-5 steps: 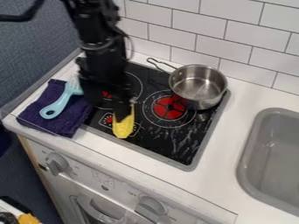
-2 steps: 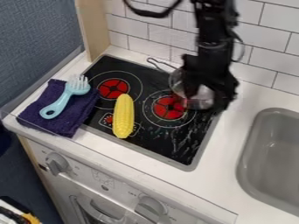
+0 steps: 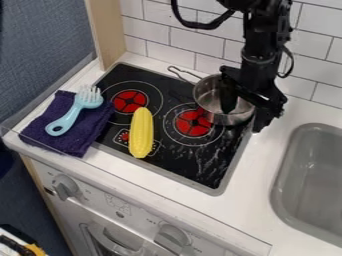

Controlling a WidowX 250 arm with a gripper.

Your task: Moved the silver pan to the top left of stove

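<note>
My black gripper [image 3: 246, 112] is at the right side of the silver pan [image 3: 210, 95]. It stands open, with one finger down inside the pan and the other outside its right wall, over the stove's right edge. The pan sits upright at the back right of the black stove [image 3: 190, 167], and its thin handle points to the upper left. The arm hides part of the pan's right rim. A red burner [image 3: 129, 101] shows at the stove's top left.
A yellow corn cob [image 3: 141, 133] lies on the stove's left half. Left of the stove, a light blue brush [image 3: 72, 111] rests on a dark purple cloth [image 3: 50, 131]. A grey sink [image 3: 308, 185] is at the right, and a tiled wall [image 3: 194, 39] runs behind.
The arm has swung right from over the corn and cloth to the pan, then slightly further right, with its fingers now straddling the pan's right wall. The pan and corn have kept their places.
</note>
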